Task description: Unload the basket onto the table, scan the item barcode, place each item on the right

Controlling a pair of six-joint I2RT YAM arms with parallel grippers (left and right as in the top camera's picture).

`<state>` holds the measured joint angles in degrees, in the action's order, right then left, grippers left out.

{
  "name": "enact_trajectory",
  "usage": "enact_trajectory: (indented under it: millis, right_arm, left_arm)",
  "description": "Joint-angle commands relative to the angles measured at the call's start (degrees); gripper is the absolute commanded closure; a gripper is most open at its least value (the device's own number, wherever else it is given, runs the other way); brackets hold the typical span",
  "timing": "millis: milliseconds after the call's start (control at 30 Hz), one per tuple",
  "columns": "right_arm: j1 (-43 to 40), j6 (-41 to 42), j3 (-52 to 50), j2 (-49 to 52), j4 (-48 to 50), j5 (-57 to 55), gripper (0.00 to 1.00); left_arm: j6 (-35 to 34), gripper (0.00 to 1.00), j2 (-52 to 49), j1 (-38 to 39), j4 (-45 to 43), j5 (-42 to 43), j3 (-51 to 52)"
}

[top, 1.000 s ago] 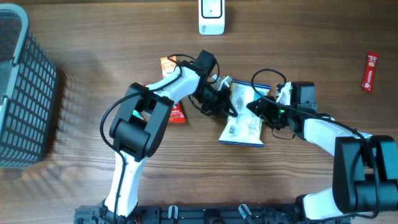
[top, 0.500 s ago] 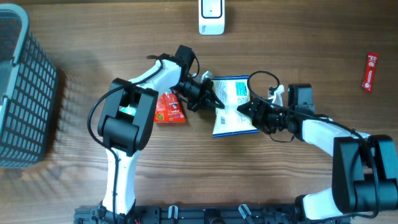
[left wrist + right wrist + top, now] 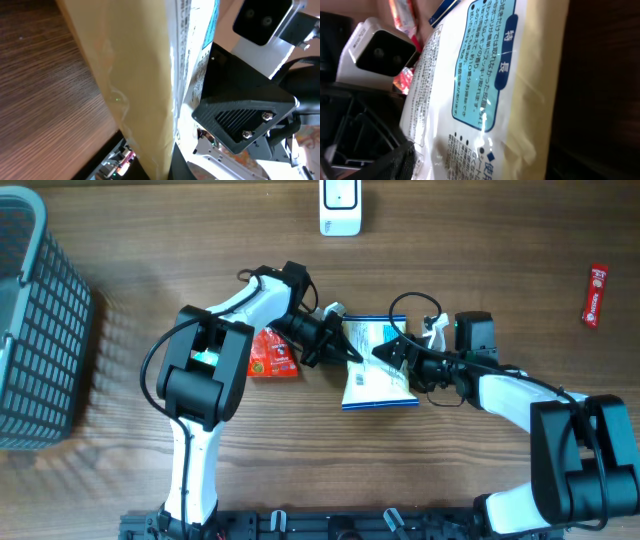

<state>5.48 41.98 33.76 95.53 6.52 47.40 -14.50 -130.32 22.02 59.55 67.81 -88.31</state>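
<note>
The item is a white and cream pouch [image 3: 378,370] with blue print, held off the table at mid-table in the overhead view. My left gripper [image 3: 338,346] is shut on its left edge. In the left wrist view the pouch's cream edge [image 3: 135,85] runs down between the fingers [image 3: 160,170]. My right gripper [image 3: 397,356] is at the pouch's right side, jaws wide apart. The pouch's printed face [image 3: 485,75] fills the right wrist view, and one black finger [image 3: 395,162] shows at lower left. The white scanner [image 3: 340,208] stands at the table's far edge. I see a small barcode on the pouch's face near my left fingers in the overhead view.
A red snack packet [image 3: 272,355] lies under the left arm. A red bar [image 3: 595,293] lies at the far right. A grey mesh basket [image 3: 35,320] stands at the left edge. The right arm's black body [image 3: 240,115] is close behind the pouch.
The left gripper has pulled the pouch left and slightly up, turning it. The right jaws have widened off the pouch and followed it left.
</note>
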Motion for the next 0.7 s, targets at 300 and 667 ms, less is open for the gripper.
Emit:
enact_trajectory:
  millis: [300, 667]
  right_arm:
    - [0.2, 5.0, -0.6, 0.7, 2.0, 9.8, 0.34]
    - [0.2, 6.0, -0.6, 0.7, 5.0, 9.2, 0.71]
  left_arm:
    - [4.7, 0.96, -0.8, -0.4, 1.0, 3.3, 0.1]
    - [10.4, 0.96, -0.8, -0.4, 5.7, 2.9, 0.1]
